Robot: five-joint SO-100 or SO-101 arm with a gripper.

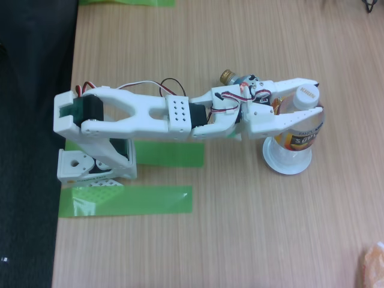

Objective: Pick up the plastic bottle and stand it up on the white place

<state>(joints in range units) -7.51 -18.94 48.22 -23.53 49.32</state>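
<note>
Above the white place [289, 163], the outstretched arm's pincer [317, 97] clasps the upright plastic bottle [300, 123].

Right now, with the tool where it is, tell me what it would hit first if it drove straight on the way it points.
The tool points rightward in the fixed view, closed around the plastic bottle over the white place. Beyond it lies bare table, so the way looks free, though height is unclear.
</note>
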